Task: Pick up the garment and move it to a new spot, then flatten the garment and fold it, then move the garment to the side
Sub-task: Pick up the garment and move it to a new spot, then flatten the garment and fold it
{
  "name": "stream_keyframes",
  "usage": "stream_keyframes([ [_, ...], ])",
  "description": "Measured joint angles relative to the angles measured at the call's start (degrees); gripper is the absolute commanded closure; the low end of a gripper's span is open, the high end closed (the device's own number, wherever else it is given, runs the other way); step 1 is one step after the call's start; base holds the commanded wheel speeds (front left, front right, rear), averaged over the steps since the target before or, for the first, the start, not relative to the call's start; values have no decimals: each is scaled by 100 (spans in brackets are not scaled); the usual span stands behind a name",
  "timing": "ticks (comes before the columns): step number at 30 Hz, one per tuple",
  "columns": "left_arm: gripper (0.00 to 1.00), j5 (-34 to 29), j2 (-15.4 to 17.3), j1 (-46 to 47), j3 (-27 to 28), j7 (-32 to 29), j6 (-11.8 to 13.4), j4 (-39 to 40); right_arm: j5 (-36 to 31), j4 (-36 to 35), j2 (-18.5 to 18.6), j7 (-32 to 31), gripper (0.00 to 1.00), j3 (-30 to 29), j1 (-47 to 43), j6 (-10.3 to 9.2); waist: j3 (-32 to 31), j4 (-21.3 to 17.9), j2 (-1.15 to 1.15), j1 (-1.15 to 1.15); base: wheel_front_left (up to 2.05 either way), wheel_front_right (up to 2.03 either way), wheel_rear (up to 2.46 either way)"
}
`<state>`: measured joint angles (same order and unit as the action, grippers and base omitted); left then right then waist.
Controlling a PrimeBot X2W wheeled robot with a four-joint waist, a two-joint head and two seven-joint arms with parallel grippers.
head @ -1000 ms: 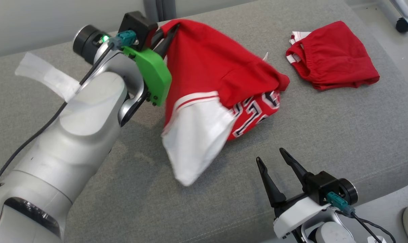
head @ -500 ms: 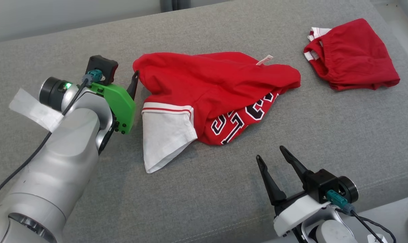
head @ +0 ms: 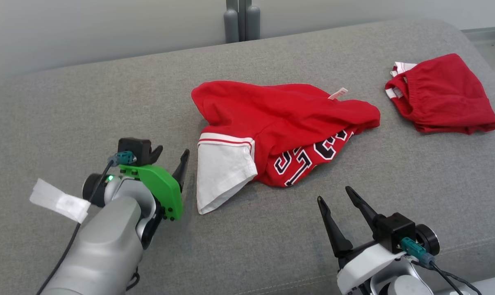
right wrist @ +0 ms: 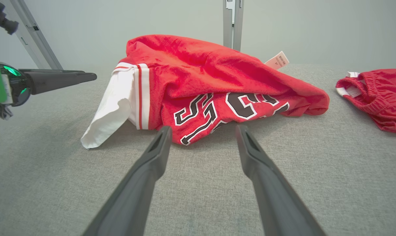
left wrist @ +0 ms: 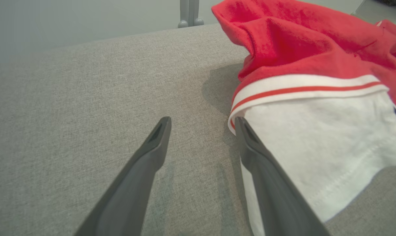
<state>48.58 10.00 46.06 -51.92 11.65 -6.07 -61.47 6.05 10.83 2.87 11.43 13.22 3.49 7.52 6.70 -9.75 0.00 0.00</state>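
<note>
On the grey upholstered seat (head: 67, 102), both of my end effectors sit empty with fingers apart. The right end effector (head: 334, 194) is nearest the camera at the front edge, and the left end effector (left wrist: 202, 120) is just beside the white sleeve (head: 221, 172) of a red jersey tee (head: 288, 119). That garment lies crumpled mid-seat, its top layer flopped over black-and-white lettering (head: 309, 157), with a label (head: 338, 93) sticking up behind.

I judge it soft, light and limp. It should drape and drag on the coarse weave, so I would pinch a cuff or hem corner, one layer only, rather than the bunched middle.

The left wrist view gives the close detail: one finger alongside the cuff's red stripe (left wrist: 303, 93), contact I cannot confirm. The right wrist view gives a side profile, showing how high the heap stands and the sleeve drooping to the seat. Farther right lie red shorts (head: 444, 96), well apart from the tee, and a grey post (head: 240, 20) rises behind the seat.
</note>
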Motion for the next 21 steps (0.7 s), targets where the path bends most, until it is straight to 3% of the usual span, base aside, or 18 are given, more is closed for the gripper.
stream_keyframes([
  [10,0,616,-203,-741,281,-157,-44,178,-40,-68,-1,-62,0,-19,-82,0,-173,-67,0,0,0,0,0],
  [21,0,948,-347,-1142,399,-560,233,181,-115,-201,1,-101,0,-121,-176,0,23,-366,0,0,0,0,0],
])
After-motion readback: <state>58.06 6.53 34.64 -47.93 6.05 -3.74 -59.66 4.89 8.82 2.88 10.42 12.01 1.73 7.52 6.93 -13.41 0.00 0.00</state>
